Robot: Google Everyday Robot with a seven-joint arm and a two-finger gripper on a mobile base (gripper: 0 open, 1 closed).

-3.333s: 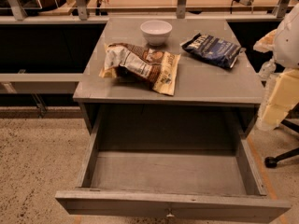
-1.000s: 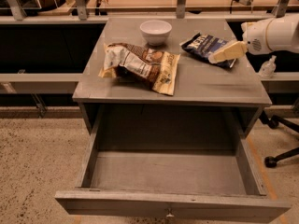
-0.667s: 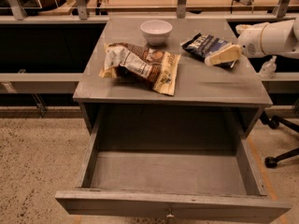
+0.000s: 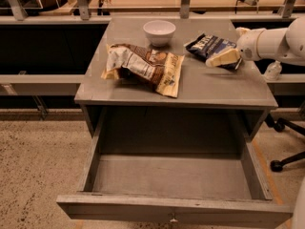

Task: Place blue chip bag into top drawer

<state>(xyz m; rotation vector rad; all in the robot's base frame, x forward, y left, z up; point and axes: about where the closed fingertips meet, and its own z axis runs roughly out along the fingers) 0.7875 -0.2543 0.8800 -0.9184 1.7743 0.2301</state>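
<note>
The blue chip bag lies flat at the back right of the grey cabinet top. My gripper comes in from the right on a white arm and hovers over the bag's near right end, its tan fingers pointing left. The top drawer is pulled fully out below the cabinet top; its inside is bare and its small metal pull shows at the bottom edge.
A larger brown, white and tan bag lies in the middle of the cabinet top. A white bowl stands at the back centre. A wooden bench and rails run behind. An office chair base stands at the right on the speckled floor.
My arm has come in from the far right and reached left over the cabinet top, ending above the blue chip bag. The bag, bowl and drawer have not moved.
</note>
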